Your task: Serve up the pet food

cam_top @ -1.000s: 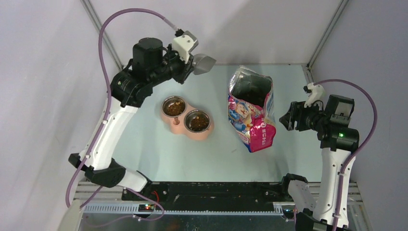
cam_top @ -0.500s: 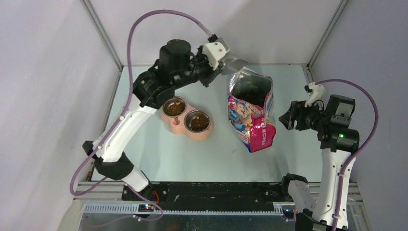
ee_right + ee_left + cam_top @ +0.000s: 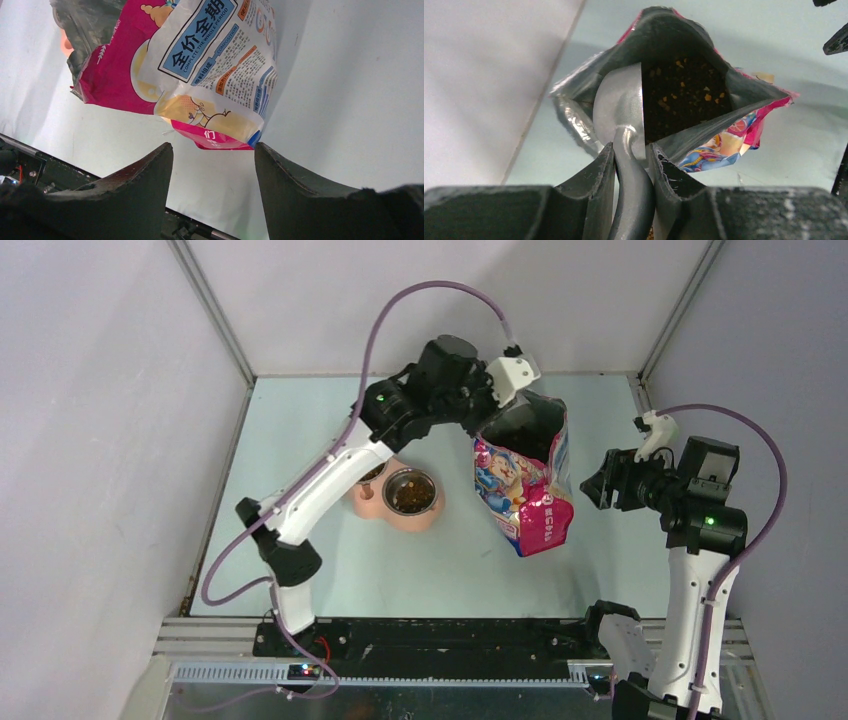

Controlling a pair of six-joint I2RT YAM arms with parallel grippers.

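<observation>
Two arms reach over the pale green table (image 3: 330, 560), the left one stretched far toward the back right. The left gripper (image 3: 630, 150) is pinched narrowly on the handle of a grey metal scoop (image 3: 619, 107), whose head sits at the open mouth of the pink and blue printed bag (image 3: 530, 500), just inside the left part of its silver-lined rim. Whether the scoop carries anything cannot be told. The bag stands right of centre, mouth up and gaping. The pet food (image 3: 684, 95) lies deep inside it as a dark heap flecked with lighter bits — more kibble fills the metal bowl (image 3: 410, 492) of a peach twin feeder (image 3: 405, 520) just left of the bag, the feeder's other bowl mostly hidden beneath the left arm. The right gripper (image 3: 214, 150) hangs to the right of the bag with its fingers spread wide and nothing between them — near the bag's printed side, not touching it.
</observation>
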